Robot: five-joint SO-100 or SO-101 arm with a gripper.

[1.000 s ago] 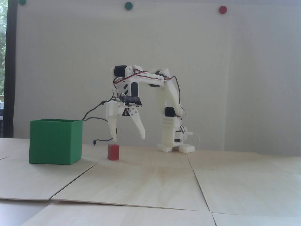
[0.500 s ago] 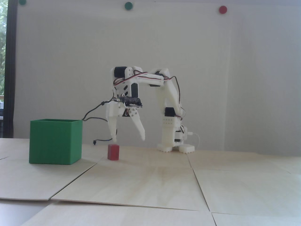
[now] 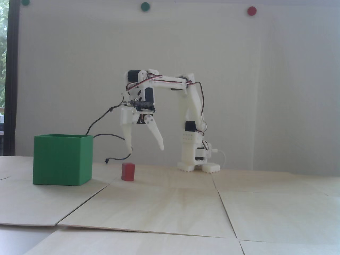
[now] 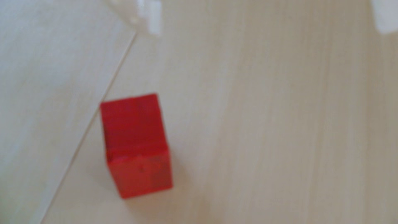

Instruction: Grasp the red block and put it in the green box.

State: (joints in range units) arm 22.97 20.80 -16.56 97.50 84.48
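The red block (image 3: 128, 171) stands upright on the wooden table, a short way right of the green box (image 3: 63, 159). My white gripper (image 3: 146, 149) hangs open above the block and slightly to its right, with its left fingertip (image 3: 130, 148) a little above the block's top. In the wrist view the red block (image 4: 136, 144) lies below and left of the gap, and my gripper (image 4: 269, 28) shows only two white fingertips at the top edge, wide apart with bare wood between them. The green box is out of that view.
The arm's white base (image 3: 198, 166) stands at the back right of the block. A black cable (image 3: 106, 124) loops from the wrist down behind the box. Seams (image 3: 220, 196) split the table into wooden panels. Coloured dots are stuck on the wall (image 3: 251, 10).
The arm has lifted: the gripper sits higher above the red block than one second ago and has shifted slightly left. The block and the box have not moved.
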